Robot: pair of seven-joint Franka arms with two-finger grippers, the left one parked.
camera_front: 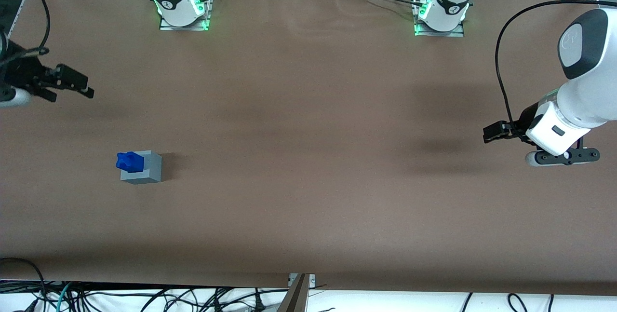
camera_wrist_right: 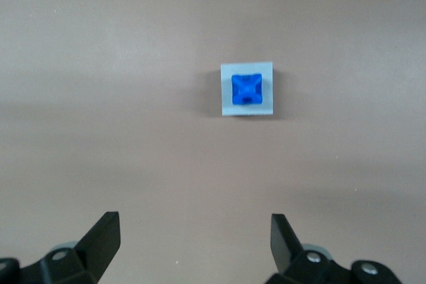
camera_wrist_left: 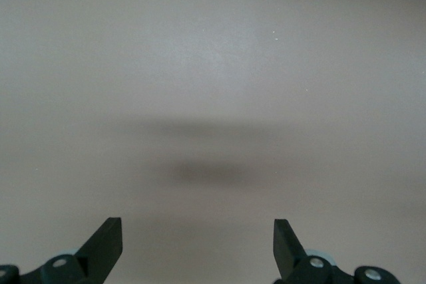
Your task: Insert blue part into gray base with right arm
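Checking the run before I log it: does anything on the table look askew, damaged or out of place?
Nothing stands out. The blue part sits in the top of the gray base, square to its edges in the right wrist view, with no damage visible. The claw is open and hangs well clear, farther from the front camera than the base.

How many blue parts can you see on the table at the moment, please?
1. The blue part sits in the top of the gray base, toward the working arm's end of the table. The gripper is open, well above them, holding nothing. None appears hidden.
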